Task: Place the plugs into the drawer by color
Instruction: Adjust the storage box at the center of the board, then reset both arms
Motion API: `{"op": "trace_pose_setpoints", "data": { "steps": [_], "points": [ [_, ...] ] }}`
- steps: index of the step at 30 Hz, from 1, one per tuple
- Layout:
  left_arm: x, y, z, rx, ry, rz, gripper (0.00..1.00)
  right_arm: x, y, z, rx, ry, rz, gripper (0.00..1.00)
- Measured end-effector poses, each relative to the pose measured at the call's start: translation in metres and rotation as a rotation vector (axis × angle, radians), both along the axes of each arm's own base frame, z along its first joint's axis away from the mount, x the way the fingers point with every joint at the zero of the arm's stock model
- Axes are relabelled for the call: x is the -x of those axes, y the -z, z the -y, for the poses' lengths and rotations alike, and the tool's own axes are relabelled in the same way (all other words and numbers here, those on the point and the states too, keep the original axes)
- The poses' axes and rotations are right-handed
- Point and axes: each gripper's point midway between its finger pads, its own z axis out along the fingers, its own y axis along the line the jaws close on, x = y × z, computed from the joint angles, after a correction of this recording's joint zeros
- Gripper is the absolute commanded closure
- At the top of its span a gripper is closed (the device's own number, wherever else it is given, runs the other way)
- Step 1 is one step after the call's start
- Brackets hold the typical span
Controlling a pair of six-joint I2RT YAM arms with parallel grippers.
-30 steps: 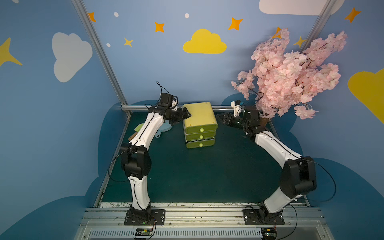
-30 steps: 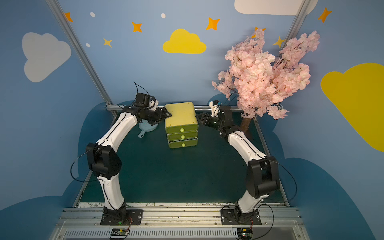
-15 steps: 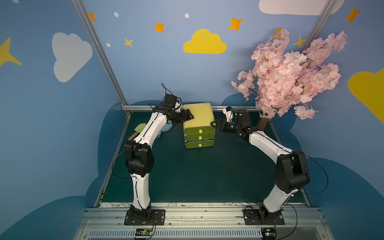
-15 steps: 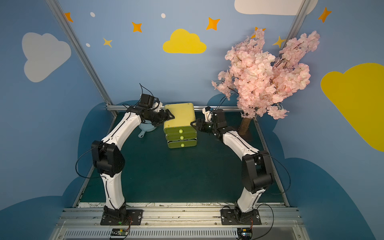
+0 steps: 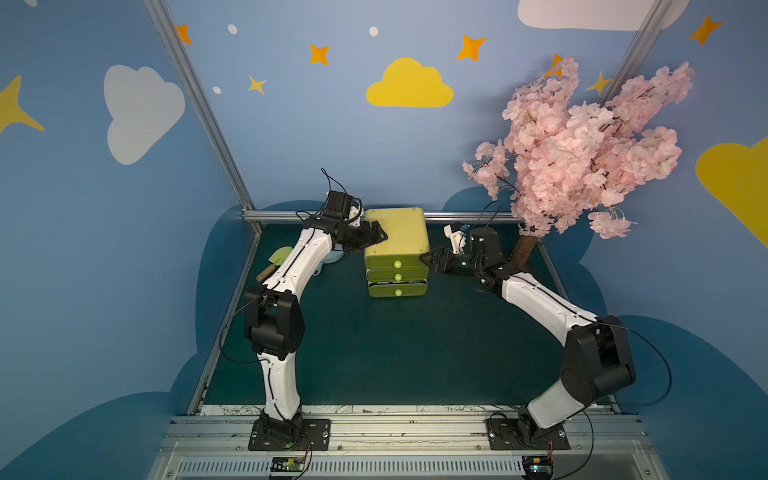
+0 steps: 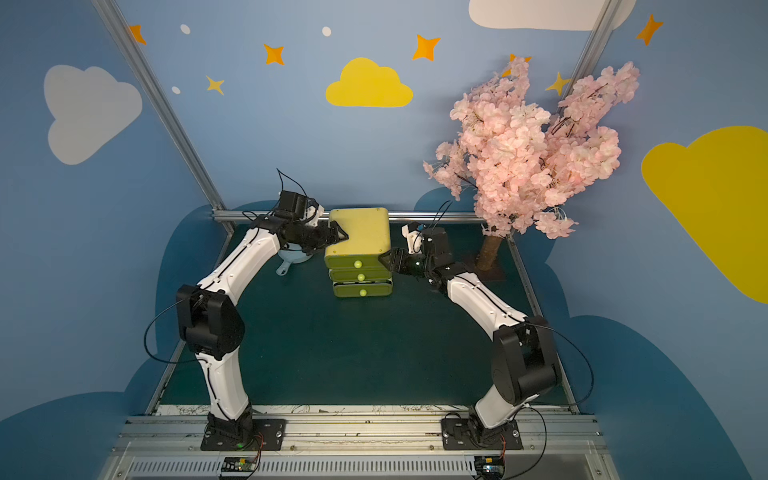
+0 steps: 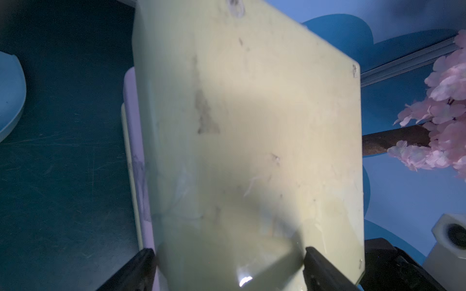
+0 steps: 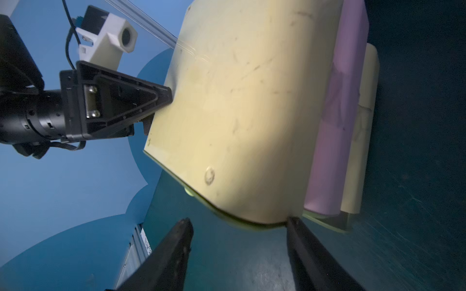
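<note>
The drawer [image 5: 397, 237] [image 6: 361, 232] is a yellow chest with three olive drawers, all shut, at the back middle of the mat. My left gripper [image 5: 380, 235] [image 6: 340, 235] is open at its upper left edge. In the left wrist view the chest top [image 7: 252, 126] fills the space between the spread fingers of the left gripper [image 7: 228, 264]. My right gripper [image 5: 428, 258] [image 6: 384, 259] is open at the chest's right front corner. In the right wrist view one fingertip of the right gripper [image 8: 239, 220] touches that corner of the chest [image 8: 239, 113]. The plugs are out of view.
A pale blue dustpan [image 6: 293, 259] [image 7: 10, 95] sits left of the chest, under my left arm. A green spatula with a wooden handle [image 5: 278, 257] lies by the left wall. A pink blossom tree [image 5: 582, 145] stands at the back right, its trunk [image 5: 525, 249] behind my right wrist.
Both arms have reached inward to the chest: the left gripper onto its upper left edge, the right gripper from near the tree to its right front corner.
</note>
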Motion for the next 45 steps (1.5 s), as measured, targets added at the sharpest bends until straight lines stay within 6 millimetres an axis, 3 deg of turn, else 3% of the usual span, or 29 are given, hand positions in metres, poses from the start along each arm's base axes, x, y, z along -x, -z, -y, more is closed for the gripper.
{"op": "trace_pose_setpoints", "data": {
  "steps": [2, 3, 4, 6, 8, 9, 10, 11, 13, 16, 17, 19, 22, 24, 27, 30, 36, 42, 45],
  "points": [
    [0.018, -0.004, -0.003, -0.056, 0.013, 0.028, 0.0, 0.014, -0.008, 0.017, 0.069, 0.032, 0.069, 0.23],
    [0.032, -0.008, -0.008, -0.099, 0.014, 0.06, 0.0, 0.022, -0.014, 0.03, 0.111, 0.058, 0.135, 0.16],
    [0.048, -0.016, -0.016, -0.147, 0.01, 0.117, 0.0, 0.03, -0.018, 0.049, 0.168, 0.105, 0.223, 0.02],
    [0.081, -0.031, -0.033, -0.226, -0.003, 0.281, 0.0, 0.043, -0.019, 0.081, 0.264, 0.186, 0.406, 0.02],
    [0.116, -0.038, -0.056, -0.277, -0.041, 0.47, 0.0, 0.052, 0.0, 0.113, 0.378, 0.271, 0.573, 0.02],
    [0.129, -0.034, -0.07, -0.304, -0.074, 0.576, 0.0, 0.053, 0.025, 0.133, 0.461, 0.331, 0.609, 0.01],
    [0.14, -0.021, -0.086, -0.339, -0.11, 0.661, 0.0, 0.054, 0.053, 0.15, 0.544, 0.372, 0.595, 0.01],
    [0.147, 0.004, -0.1, -0.377, -0.135, 0.672, 0.0, 0.056, 0.081, 0.168, 0.632, 0.406, 0.547, 0.01],
    [0.156, 0.076, -0.133, -0.493, -0.168, 0.584, 0.0, 0.065, 0.127, 0.203, 0.784, 0.449, 0.444, 0.01],
    [0.179, 0.159, -0.174, -0.655, -0.144, 0.39, 0.0, 0.065, 0.137, 0.231, 0.835, 0.526, 0.442, 0.01],
    [0.18, 0.167, -0.181, -0.67, -0.143, 0.366, 0.0, 0.064, 0.135, 0.235, 0.834, 0.549, 0.456, 0.05],
    [0.168, 0.171, -0.193, -0.67, -0.163, 0.368, 0.0, 0.057, 0.132, 0.247, 0.815, 0.603, 0.474, 0.02],
    [0.141, 0.161, -0.205, -0.645, -0.202, 0.429, 0.0, 0.043, 0.132, 0.276, 0.737, 0.71, 0.445, 0.01],
    [0.124, 0.154, -0.213, -0.625, -0.23, 0.447, 0.01, 0.033, 0.142, 0.294, 0.687, 0.766, 0.397, 0.02],
    [0.097, 0.141, -0.228, -0.611, -0.284, 0.452, 0.0, 0.019, 0.161, 0.286, 0.641, 0.705, 0.353, 0.01],
    [0.084, 0.131, -0.237, -0.606, -0.317, 0.467, 0.0, 0.004, 0.159, 0.271, 0.606, 0.645, 0.365, 0.01],
    [0.099, 0.136, -0.211, -0.605, -0.25, 0.504, 0.0, -0.014, 0.132, 0.258, 0.584, 0.632, 0.423, 0.01],
    [0.101, 0.135, -0.208, -0.565, -0.287, 0.551, 0.0, -0.012, 0.142, 0.25, 0.629, 0.597, 0.378, 0.01],
    [0.091, 0.144, -0.207, -0.55, -0.301, 0.578, 0.01, -0.01, 0.145, 0.251, 0.644, 0.588, 0.362, 0.01]
  ]
}}
